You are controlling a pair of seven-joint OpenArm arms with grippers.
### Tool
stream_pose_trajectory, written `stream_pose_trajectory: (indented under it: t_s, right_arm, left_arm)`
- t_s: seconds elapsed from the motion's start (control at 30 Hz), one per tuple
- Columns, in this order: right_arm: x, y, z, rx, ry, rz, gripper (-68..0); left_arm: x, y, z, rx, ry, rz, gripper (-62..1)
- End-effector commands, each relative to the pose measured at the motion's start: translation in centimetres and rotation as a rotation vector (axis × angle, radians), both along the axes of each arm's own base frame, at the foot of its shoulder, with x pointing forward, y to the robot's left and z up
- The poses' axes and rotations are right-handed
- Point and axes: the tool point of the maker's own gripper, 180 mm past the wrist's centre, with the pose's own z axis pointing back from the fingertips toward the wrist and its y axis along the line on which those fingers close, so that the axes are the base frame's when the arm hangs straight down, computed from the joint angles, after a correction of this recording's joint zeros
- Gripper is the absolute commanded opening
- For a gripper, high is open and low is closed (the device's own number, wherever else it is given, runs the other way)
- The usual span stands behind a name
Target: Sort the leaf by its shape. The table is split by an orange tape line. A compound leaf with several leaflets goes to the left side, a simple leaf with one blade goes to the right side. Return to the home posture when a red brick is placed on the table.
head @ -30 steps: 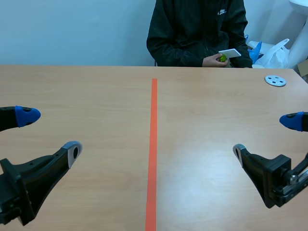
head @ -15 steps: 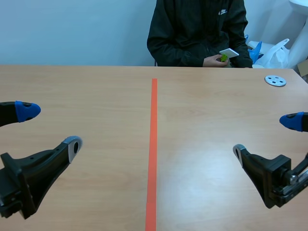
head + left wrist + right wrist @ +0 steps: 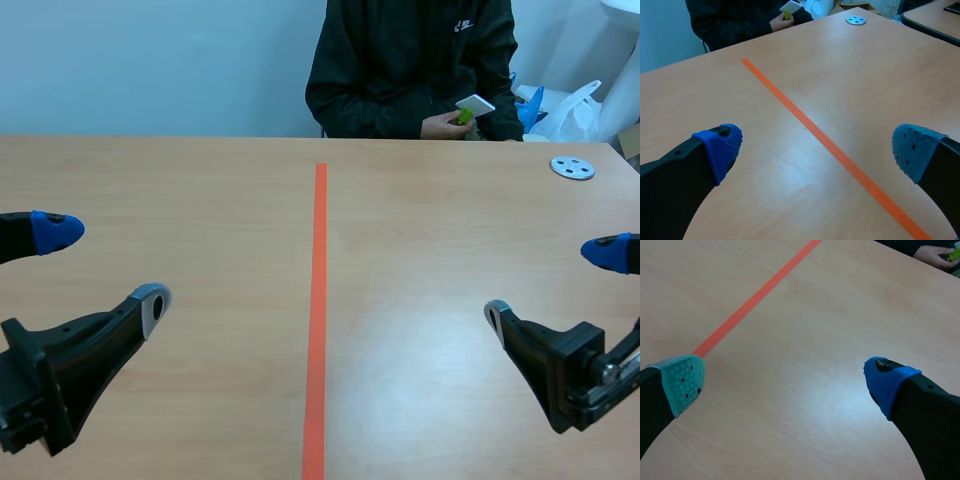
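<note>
no leaf lies on the counter point(image 3: 200, 200) yet. a small green thing point(image 3: 464, 118), possibly the leaf, sits in the person's hand point(image 3: 445, 125) at the far edge, along with a white card point(image 3: 475, 105). the left end effector point(image 3: 103, 268) and right end effector point(image 3: 552, 283) hover low on either side of the orange tape line point(image 3: 318, 300), fingers spread apart, holding nothing. the step in hand looks like standing by. next, once a leaf is set down, its shape must be read before any pick.

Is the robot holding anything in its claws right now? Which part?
No. The left gripper and right gripper are both open and empty. Only the person's hand holds a white card, near its lower end.
</note>
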Motion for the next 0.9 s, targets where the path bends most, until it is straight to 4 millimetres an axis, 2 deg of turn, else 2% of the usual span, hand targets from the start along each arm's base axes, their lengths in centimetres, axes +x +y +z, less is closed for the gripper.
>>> stream_pose_trajectory:
  t_s: [0.0, 0.87]
  right_arm:
    - [0.23, -0.18, 0.55, -0.002, -0.019, 0.000, 0.4]
    - [0.23, -0.18, 0.55, -0.002, -0.019, 0.000, 0.4]
  left_arm:
    - [-0.04, -0.57, 0.87, -0.030, -0.021, -0.010, 1.4]
    - [-0.04, -0.57, 0.87, -0.030, -0.021, -0.010, 1.4]
